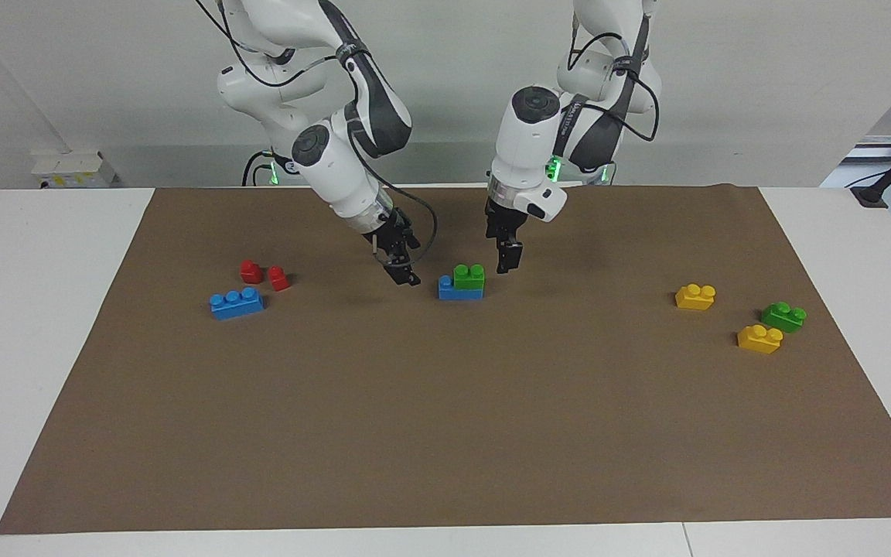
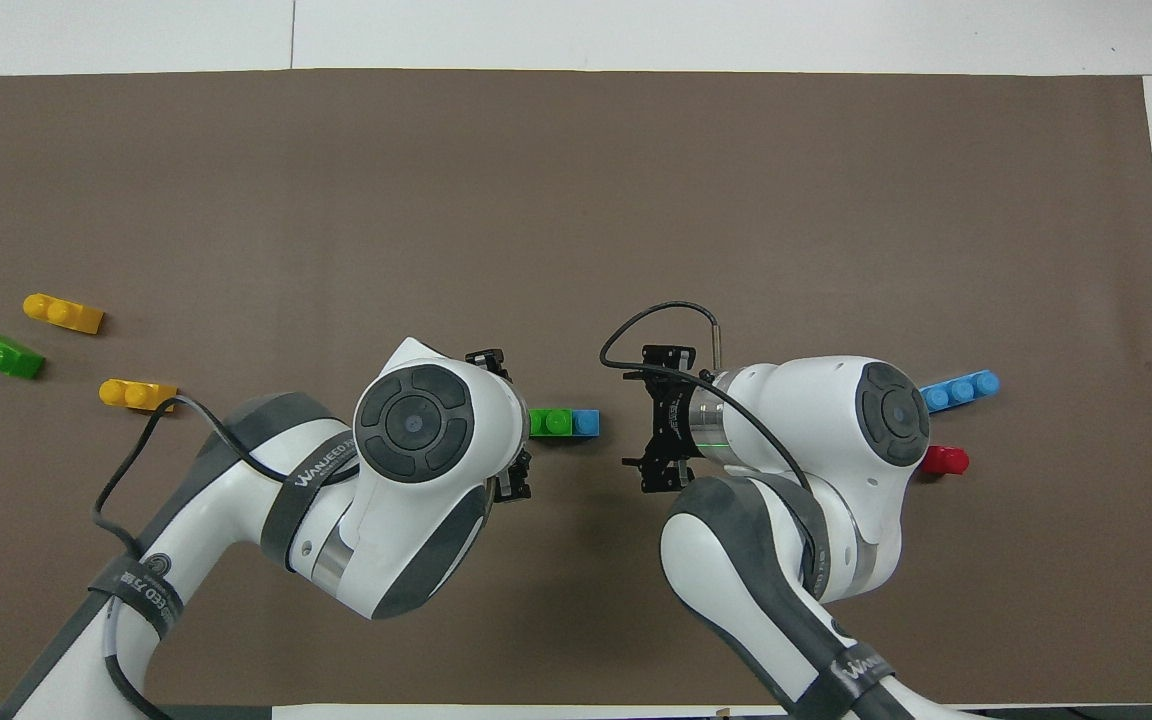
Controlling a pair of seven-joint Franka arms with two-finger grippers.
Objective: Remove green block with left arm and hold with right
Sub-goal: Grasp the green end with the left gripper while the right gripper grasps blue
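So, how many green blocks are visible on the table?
2. One green block sits on a blue brick mid-mat, between the two arms. Another green block lies between two yellow bricks toward the left arm's end. None seems hidden.

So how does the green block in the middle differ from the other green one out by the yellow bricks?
The central green block sits stacked on a blue brick, between the left gripper and the right gripper. The second green block lies directly on the brown mat, toward the left arm's end, between two yellow bricks, with no gripper by it. Both are bright green with two studs.
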